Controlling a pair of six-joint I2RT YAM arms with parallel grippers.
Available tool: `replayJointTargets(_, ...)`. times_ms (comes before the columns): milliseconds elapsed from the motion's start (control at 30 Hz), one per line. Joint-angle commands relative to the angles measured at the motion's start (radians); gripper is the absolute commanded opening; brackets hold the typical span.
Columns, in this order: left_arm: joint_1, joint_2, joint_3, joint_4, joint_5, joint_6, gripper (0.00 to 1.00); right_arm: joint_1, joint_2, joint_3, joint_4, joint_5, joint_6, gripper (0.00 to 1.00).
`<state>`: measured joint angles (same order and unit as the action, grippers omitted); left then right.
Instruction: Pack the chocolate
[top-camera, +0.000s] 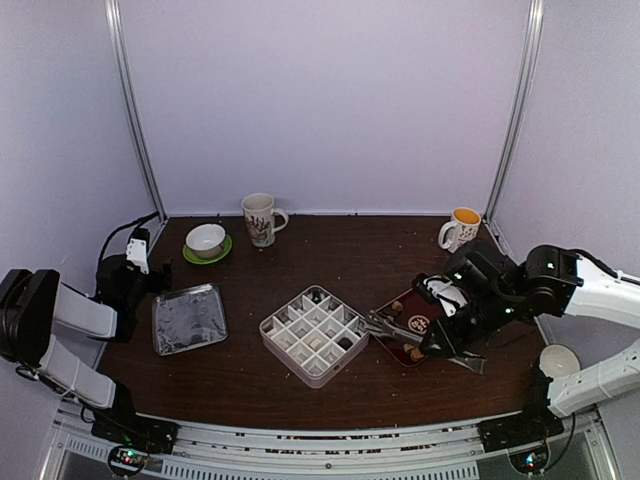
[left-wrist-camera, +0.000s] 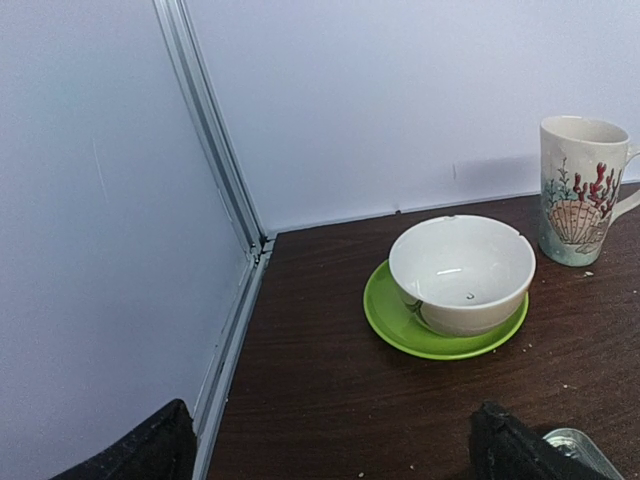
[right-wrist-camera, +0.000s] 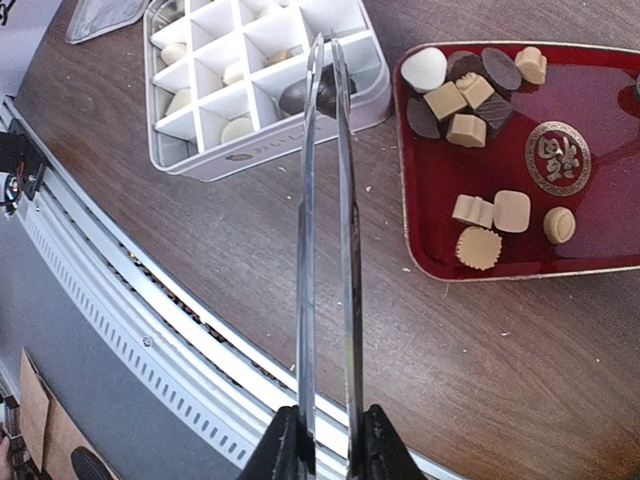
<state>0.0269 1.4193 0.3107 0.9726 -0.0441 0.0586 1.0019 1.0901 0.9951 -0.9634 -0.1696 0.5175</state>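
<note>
We are seeing open table (top-camera: 380, 265) between the metal lid (top-camera: 189, 318) and the divided box (top-camera: 290, 358); the tongs (right-wrist-camera: 328, 200) are crossing the narrow gap between box and red tray (right-wrist-camera: 610, 220).

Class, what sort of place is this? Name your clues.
Probably a robot test booth: plain white walls on metal posts, two robot arms fixed at the table edge, the right gripper holding tongs over a box of chocolates.

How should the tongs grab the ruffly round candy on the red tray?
From above, pinching the ruffly round candy across its left and right sides: it lies flat, the red tray is bare there, and squares and the rim crowd the rest.
</note>
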Motion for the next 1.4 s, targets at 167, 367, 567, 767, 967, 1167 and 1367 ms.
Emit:
replayJointTargets(167,0.008,0.003,0.008,0.058,0.013,0.006,0.98,0.042,-0.026,-0.005,0.114,-0.111,-0.035,0.20)
replayJointTargets(367,0.007,0.003,0.008,0.058,0.012,0.007,0.98,0.081,-0.005,0.005,0.188,-0.153,-0.038,0.21)
replayJointTargets(567,0.008,0.003,0.008,0.058,0.011,0.007,0.98,0.115,0.063,0.024,0.193,-0.159,-0.056,0.21)
replayJointTargets(767,0.008,0.002,0.008,0.057,0.012,0.007,0.98,0.147,0.112,0.030,0.197,-0.152,-0.069,0.21)
replayJointTargets(967,0.008,0.003,0.008,0.058,0.012,0.007,0.98,0.158,0.144,0.038,0.215,-0.147,-0.073,0.22)
replayJointTargets(1167,0.008,0.003,0.008,0.057,0.012,0.007,0.98,0.163,0.183,0.054,0.231,-0.137,-0.081,0.25)
replayJointTargets(1367,0.007,0.003,0.008,0.057,0.013,0.007,0.98,0.165,0.218,0.074,0.225,-0.134,-0.092,0.30)
